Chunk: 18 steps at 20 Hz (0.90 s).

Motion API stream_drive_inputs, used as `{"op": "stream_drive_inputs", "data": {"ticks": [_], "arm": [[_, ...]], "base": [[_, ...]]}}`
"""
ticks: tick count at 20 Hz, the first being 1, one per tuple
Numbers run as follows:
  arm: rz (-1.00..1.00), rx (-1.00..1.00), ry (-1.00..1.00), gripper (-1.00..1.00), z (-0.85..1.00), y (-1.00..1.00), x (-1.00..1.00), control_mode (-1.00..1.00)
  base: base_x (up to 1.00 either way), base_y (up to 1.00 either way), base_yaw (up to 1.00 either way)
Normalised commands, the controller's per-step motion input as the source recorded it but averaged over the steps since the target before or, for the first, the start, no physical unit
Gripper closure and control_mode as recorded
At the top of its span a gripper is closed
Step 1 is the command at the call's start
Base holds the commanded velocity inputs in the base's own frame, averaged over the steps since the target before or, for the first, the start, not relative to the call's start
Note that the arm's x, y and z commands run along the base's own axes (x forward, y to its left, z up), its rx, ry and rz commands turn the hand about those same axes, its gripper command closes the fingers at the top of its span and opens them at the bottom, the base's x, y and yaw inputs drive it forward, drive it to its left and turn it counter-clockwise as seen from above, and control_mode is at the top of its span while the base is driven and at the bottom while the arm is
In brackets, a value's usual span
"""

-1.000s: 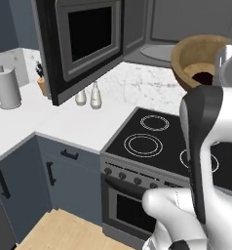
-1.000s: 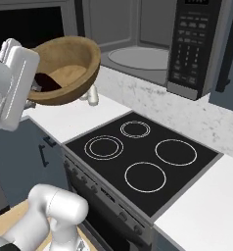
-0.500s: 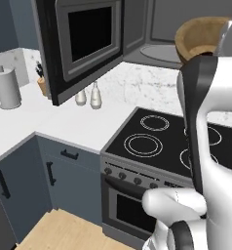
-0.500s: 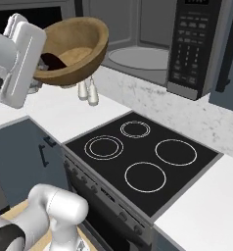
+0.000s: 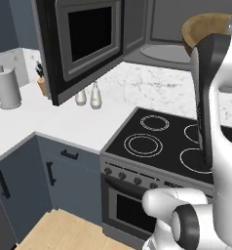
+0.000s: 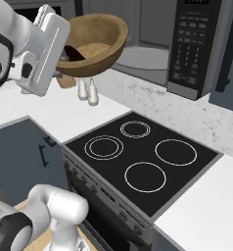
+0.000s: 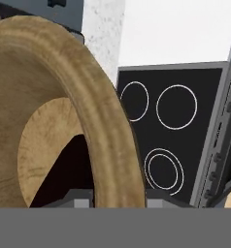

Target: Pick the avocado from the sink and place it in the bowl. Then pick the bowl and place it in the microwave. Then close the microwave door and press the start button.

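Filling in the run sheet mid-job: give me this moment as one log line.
phase: carry to microwave | end effector: shut on bowl rim | bowl: airborne, avocado inside | microwave door: open

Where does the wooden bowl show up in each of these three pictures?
Left base view: the bowl is at the top right, partly behind the white arm.
Right base view: upper left of centre, held up before the microwave.
Hand view: it covers the left half, close up.
Shared landmark: the black stovetop.
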Motion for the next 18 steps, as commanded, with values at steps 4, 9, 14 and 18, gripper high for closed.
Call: {"op": "stream_drive_inputs", "data": {"ticks": [4, 9, 14, 18], "arm": [[0.05, 0.0, 0.0, 1.0, 0.0, -0.07, 0.68, -1.0], [0.05, 0.01, 0.0, 1.0, 0.0, -0.21, 0.71, -1.0], [0.06, 0.03, 0.0, 1.0, -0.02, -0.33, 0.71, -1.0], [0.05, 0.0, 0.0, 1.0, -0.17, -0.23, 0.71, -1.0]], "base": [[0.0, 0.0, 0.0], [0.0, 0.0, 0.0], [0.0, 0.0, 0.0], [0.0, 0.0, 0.0]]}}
